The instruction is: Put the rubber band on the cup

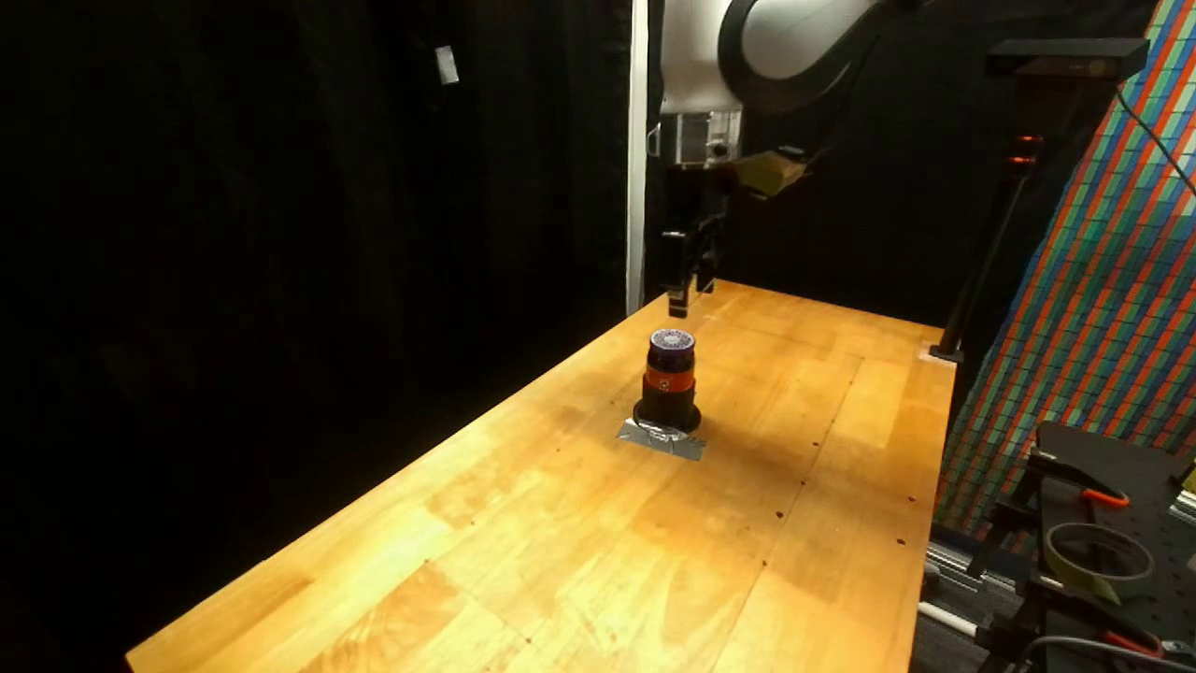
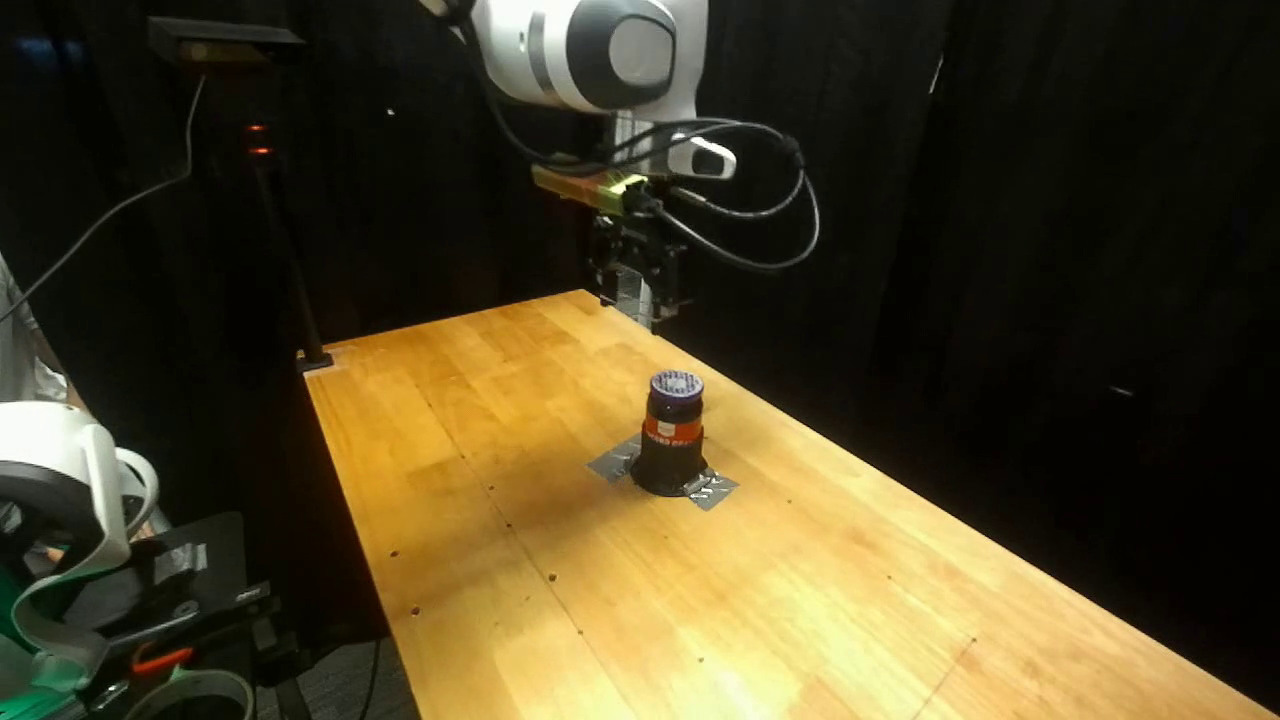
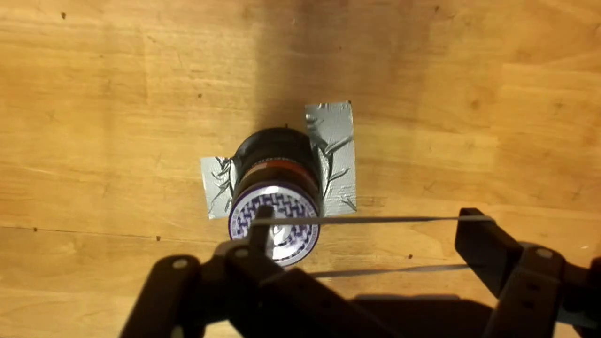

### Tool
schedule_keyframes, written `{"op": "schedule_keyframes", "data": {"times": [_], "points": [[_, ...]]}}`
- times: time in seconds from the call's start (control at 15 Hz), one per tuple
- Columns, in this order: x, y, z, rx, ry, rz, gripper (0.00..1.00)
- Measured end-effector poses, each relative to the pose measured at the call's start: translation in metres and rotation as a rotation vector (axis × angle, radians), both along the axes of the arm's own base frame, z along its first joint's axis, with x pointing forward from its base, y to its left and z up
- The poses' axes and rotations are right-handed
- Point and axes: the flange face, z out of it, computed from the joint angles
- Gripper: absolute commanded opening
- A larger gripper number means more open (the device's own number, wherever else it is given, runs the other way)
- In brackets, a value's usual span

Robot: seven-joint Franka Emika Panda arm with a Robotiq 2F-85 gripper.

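Fingers are being held wide apart in the wrist view, with a grey rubber band being stretched between them in two strands; nothing is being pinched. Below them, the cup is being shown upright in both exterior views, well apart from the fingertips. Its long axis is being held vertical, roughly along the downward fingers, by a black base that is being secured to the table with silver tape. In the wrist view the lid is being overlapped by the finger at picture left, not being framed between both, so a sideways shift of the gripper toward that edge is probably being called for before lowering. Purple-and-white patterning is being displayed on the lid, its rim writing too small to read. On the orange label, pale letters are being shown, too blurred to be read.
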Motion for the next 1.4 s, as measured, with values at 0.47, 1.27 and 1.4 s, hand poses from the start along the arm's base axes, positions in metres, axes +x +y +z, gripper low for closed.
{"op": "schedule_keyframes", "data": {"times": [0.47, 1.27, 1.4], "points": [[0.062, -0.026, -0.075, 0.003, -0.027, -0.056, 1.0], [0.068, -0.047, -0.105, 0.005, 0.075, -0.083, 1.0], [0.065, -0.047, -0.104, 0.021, 0.12, -0.087, 1.0]]}}
